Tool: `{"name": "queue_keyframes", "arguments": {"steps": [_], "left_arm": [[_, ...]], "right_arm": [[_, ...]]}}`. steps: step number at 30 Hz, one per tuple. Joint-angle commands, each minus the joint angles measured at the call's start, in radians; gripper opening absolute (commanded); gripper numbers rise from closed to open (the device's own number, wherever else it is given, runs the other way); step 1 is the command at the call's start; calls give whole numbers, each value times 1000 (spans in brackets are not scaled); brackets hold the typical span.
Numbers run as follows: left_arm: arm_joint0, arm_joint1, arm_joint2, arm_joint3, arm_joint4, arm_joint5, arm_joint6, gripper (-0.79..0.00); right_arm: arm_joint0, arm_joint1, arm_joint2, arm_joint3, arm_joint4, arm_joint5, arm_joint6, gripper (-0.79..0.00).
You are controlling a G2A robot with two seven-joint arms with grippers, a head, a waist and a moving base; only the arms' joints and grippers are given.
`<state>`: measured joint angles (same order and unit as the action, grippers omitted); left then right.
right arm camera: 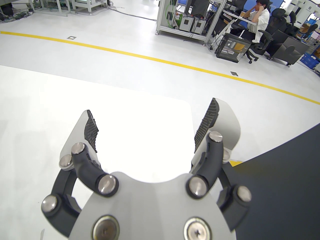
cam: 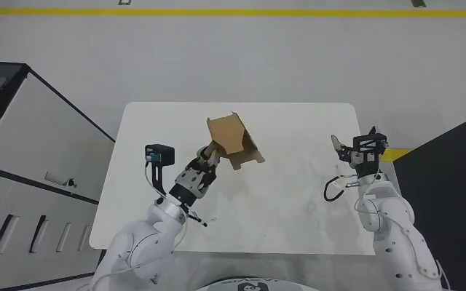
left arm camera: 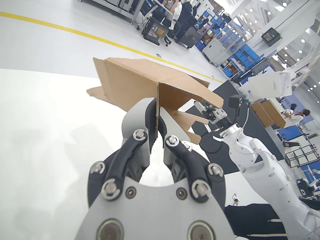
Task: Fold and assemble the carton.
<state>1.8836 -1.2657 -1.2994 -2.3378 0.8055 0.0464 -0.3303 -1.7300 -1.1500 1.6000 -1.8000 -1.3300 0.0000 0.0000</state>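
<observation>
**Item 1, carton** (cam: 231,140): brown cardboard, partly folded, flaps loose and splayed. Loc.: mid-table, a bit toward the far edge. Sits tilted w/ one panel raised. Left wrist view shows it (left arm camera: 140,83) w/ a thin panel edge running down between the pads.

**Item 2, L gripper** (cam: 211,154): at carton's near-left corner. Fingers closed on the panel edge (left arm camera: 157,112), pads touching cardboard both sides.

**Item 3, R gripper** (cam: 351,148): at table's right edge, well apart from carton. Fingers spread wide (right arm camera: 152,118), nothing between them, pads bare. Also seen beyond the carton in left wrist view (left arm camera: 208,108).

**Item 4, table** (cam: 291,218): white, rounded corners.

**Item 5, floor**: pale grey w/ yellow line (cam: 233,12) past table's far side; dark mat (right arm camera: 287,176) by R arm.
</observation>
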Motion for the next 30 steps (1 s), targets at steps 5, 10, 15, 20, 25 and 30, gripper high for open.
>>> {"name": "queue_keyframes", "arguments": {"steps": [5, 10, 15, 20, 25, 30], "left_arm": [[-13, 0, -23, -1, -138, 1, -21, -785], [-23, 1, -55, 1, -271, -14, -53, -785], [-31, 5, -88, 10, -347, -38, -83, -785], [-43, 10, -95, 17, -314, -60, -98, -785], [-44, 16, -82, 11, -183, -71, -93, -785], [-45, 20, -51, -4, -20, -56, -70, -785]], "right_arm": [[0, 0, 0, 0, 0, 0, 0, 0], [0, 0, 0, 0, 0, 0, 0, 0], [0, 0, 0, 0, 0, 0, 0, 0], [0, 0, 0, 0, 0, 0, 0, 0], [0, 0, 0, 0, 0, 0, 0, 0], [0, 0, 0, 0, 0, 0, 0, 0]]}}
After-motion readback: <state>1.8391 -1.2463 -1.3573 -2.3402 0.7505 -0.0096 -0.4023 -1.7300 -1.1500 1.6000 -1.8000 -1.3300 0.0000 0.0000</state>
